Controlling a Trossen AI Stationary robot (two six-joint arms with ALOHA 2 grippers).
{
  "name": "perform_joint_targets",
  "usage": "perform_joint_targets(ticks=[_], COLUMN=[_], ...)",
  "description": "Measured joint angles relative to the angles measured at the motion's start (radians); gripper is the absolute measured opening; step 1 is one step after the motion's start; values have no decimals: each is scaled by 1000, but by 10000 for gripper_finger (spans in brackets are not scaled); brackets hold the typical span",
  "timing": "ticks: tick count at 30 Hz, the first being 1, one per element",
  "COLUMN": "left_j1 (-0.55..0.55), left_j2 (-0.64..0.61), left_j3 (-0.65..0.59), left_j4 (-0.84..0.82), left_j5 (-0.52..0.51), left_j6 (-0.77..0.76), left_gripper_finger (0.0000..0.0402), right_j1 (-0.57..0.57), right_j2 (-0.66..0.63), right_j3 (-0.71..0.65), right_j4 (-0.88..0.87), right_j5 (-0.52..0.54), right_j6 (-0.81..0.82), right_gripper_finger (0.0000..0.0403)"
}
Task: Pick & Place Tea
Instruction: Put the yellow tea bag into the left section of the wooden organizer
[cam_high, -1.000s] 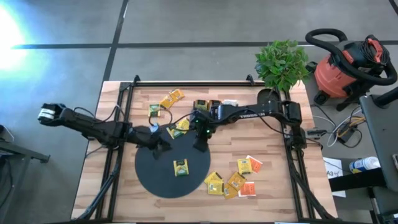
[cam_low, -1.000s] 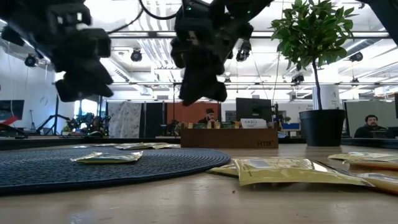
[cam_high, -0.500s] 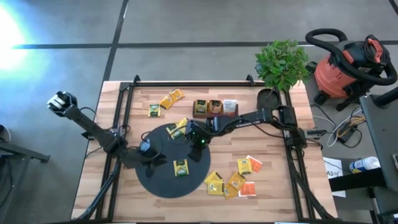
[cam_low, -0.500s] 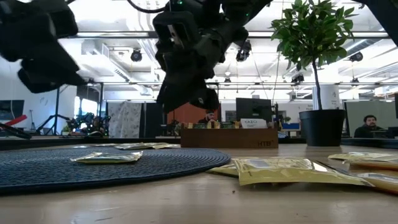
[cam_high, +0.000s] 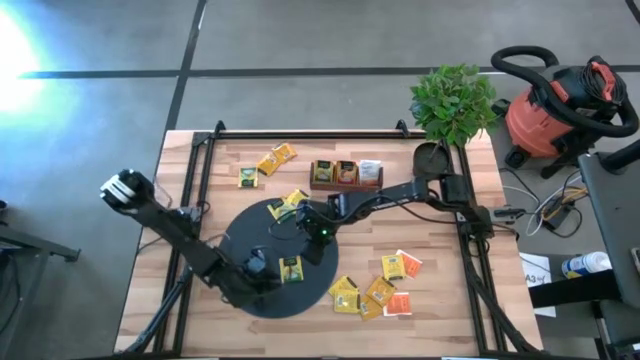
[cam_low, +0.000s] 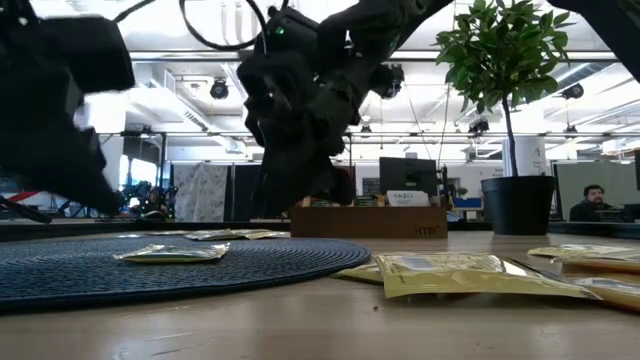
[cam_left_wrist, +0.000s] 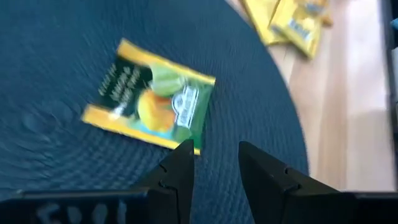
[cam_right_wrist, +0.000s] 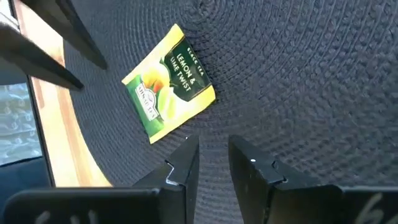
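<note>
One yellow and dark-green tea sachet (cam_high: 291, 268) lies flat on the black woven disc (cam_high: 312, 292). It also shows in the left wrist view (cam_left_wrist: 149, 102) and the right wrist view (cam_right_wrist: 169, 81). My left gripper (cam_high: 268, 270) hovers over the disc just left of the sachet, open and empty (cam_left_wrist: 214, 158). My right gripper (cam_high: 318, 238) hangs above the disc on the sachet's far right side, slightly open with only mat between its fingers (cam_right_wrist: 211, 155). Two more sachets (cam_high: 287, 205) lie at the disc's far edge.
A wooden tray (cam_high: 345, 174) holding sachets stands beyond the disc. Loose sachets lie at the far left (cam_high: 275, 160) and in a cluster at the near right (cam_high: 378, 290). A potted plant (cam_high: 453, 100) stands at the far right corner. Black frame rails (cam_high: 200, 200) run along the table's sides.
My left gripper has swung from the disc's far left edge toward the table's near edge and down, ending beside the sachet on the disc. My right gripper has come down and a little toward the near edge. The sachet has stayed in place.
</note>
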Motion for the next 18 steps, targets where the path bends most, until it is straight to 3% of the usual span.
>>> perform_joint_targets(ticks=[8,18], left_j1=[2,24], left_j2=[111,144], left_j3=[37,29], left_j4=[4,15], left_j5=[-68,-84], left_j6=[-154,-193], left_gripper_finger=[121,121], right_j1=[0,4], right_j2=[4,57], right_j3=[-9,-6], right_j4=[97,153], right_j5=[-8,-40], right_j6=[68,157], right_gripper_finger=[84,108])
